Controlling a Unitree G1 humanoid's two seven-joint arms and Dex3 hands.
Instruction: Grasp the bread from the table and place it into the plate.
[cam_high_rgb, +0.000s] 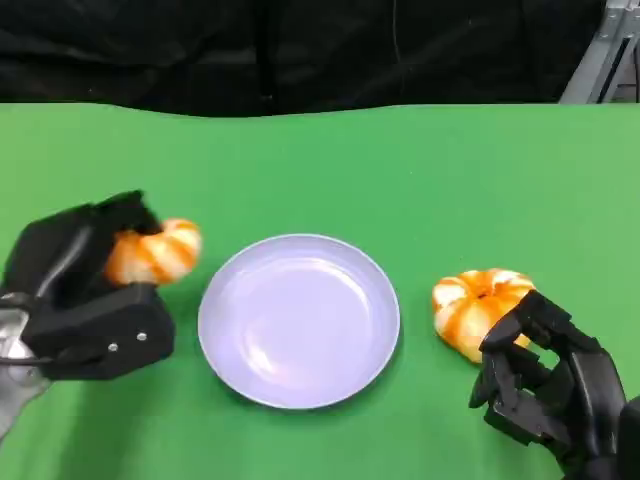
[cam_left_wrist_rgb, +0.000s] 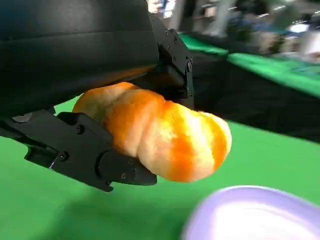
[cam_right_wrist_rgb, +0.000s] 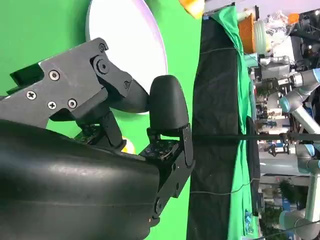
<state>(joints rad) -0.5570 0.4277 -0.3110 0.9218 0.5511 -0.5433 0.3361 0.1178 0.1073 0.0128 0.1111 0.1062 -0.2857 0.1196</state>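
My left hand (cam_high_rgb: 85, 295) grips an orange-and-white bread roll (cam_high_rgb: 155, 252) and holds it above the green table, just left of the pale lilac plate (cam_high_rgb: 298, 320). In the left wrist view the roll (cam_left_wrist_rgb: 160, 132) sits clamped between black fingers (cam_left_wrist_rgb: 85, 150), with the plate's rim (cam_left_wrist_rgb: 250, 200) below it. A second, rounder bread (cam_high_rgb: 478, 303) lies on the table to the right of the plate. My right hand (cam_high_rgb: 548, 385) is at that bread's near side, fingers half curled and apart, holding nothing. The right wrist view shows the plate (cam_right_wrist_rgb: 135, 45) beyond the fingers (cam_right_wrist_rgb: 167, 102).
The green cloth (cam_high_rgb: 420, 180) ends at a black backdrop at the far edge. A metal frame (cam_high_rgb: 600, 55) stands at the back right corner. Other tables and robot arms (cam_right_wrist_rgb: 295, 90) stand beyond the table's edge.
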